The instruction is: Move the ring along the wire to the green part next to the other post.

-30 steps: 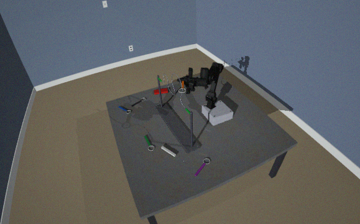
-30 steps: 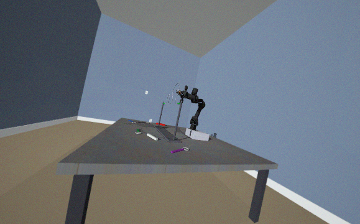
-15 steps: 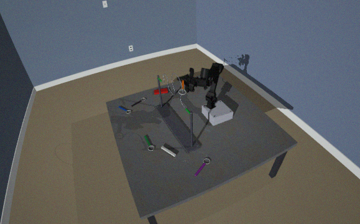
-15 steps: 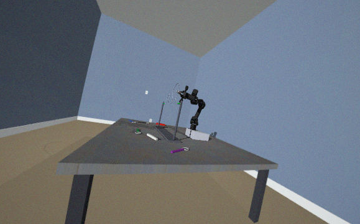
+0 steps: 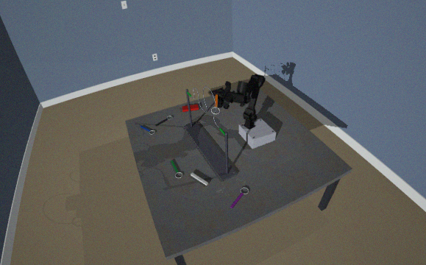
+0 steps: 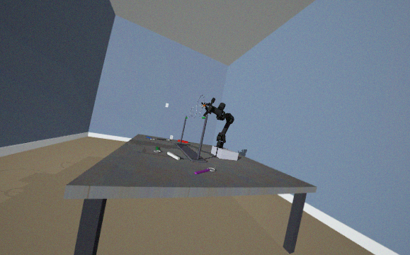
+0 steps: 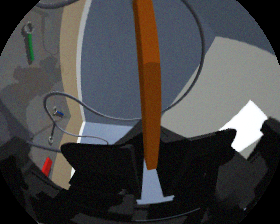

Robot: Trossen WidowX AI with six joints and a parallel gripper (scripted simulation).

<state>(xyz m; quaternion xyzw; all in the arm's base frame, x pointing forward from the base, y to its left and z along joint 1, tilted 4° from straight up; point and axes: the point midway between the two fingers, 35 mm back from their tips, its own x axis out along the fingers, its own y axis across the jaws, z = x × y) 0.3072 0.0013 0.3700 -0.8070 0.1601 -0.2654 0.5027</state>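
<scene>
- And the gripper is clamped on the orange handle!
- The ring is up at the curving grey wire, between the two posts, high over the surface.
- Purple-handled ring, lying below!

no readable text anywhere here tbh, can't make out a single label, brand, number or sign on anything
</scene>
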